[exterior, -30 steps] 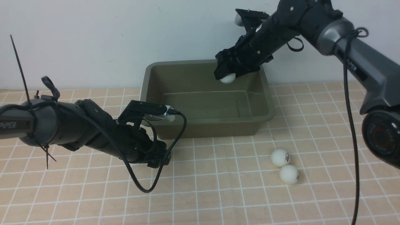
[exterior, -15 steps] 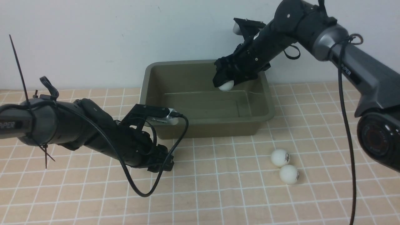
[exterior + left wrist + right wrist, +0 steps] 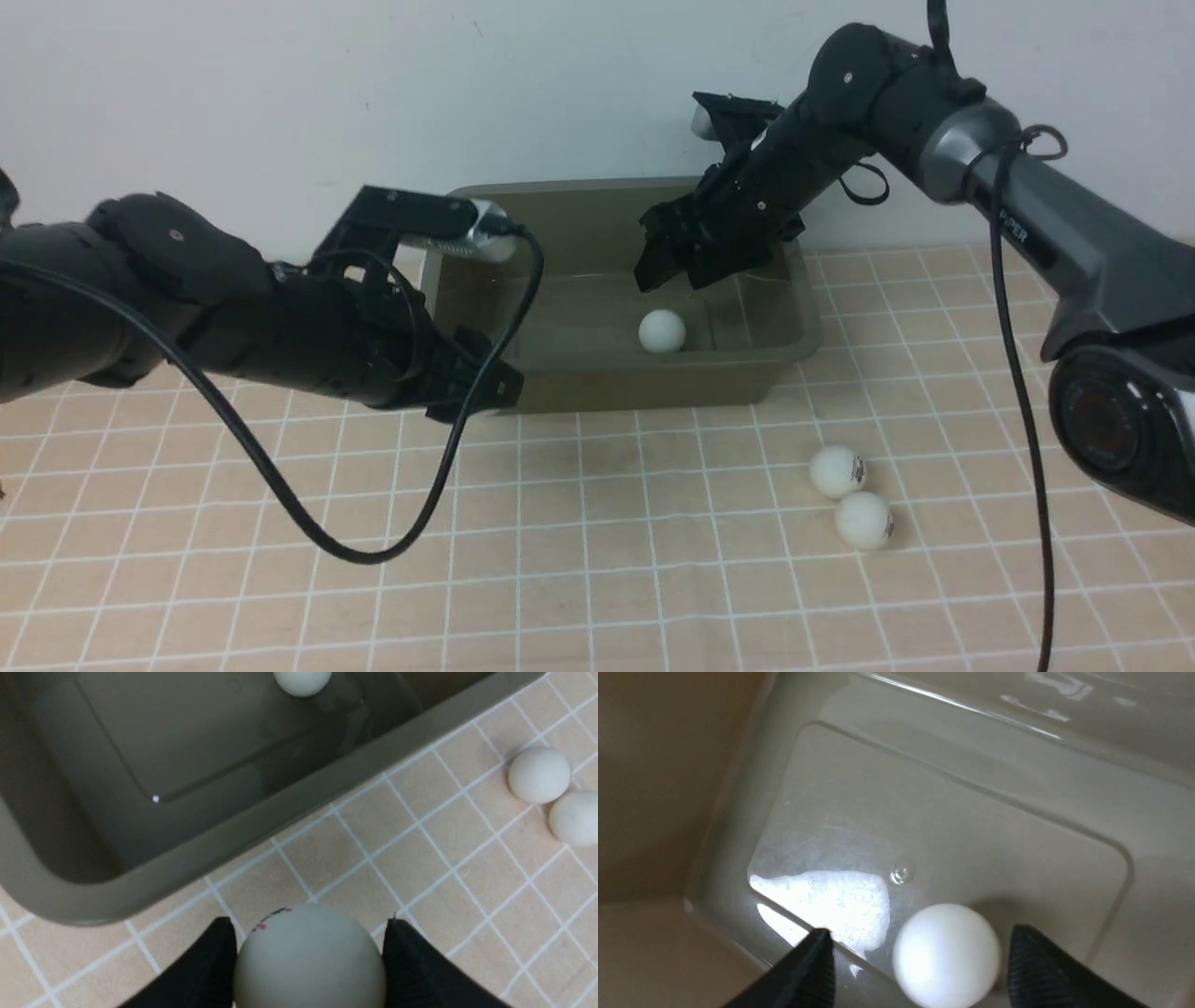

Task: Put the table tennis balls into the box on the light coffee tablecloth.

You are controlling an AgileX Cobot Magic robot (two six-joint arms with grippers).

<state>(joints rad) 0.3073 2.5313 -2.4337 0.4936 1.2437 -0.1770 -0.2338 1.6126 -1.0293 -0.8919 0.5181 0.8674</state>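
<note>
We hold our left gripper (image 3: 474, 383) clamped on a ball (image 3: 308, 956) just outside the box (image 3: 653, 385), our right gripper (image 3: 686, 266) spread apart above a second ball (image 3: 662, 330) inside it.

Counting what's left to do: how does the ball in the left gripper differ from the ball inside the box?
The gripped ball sits clamped in the left gripper, outside the box above the tablecloth; the boxed ball lies free on its floor, below the open right gripper. The gripped ball shows a small printed mark; the boxed ball shows none here. Both are white spheres.
</note>
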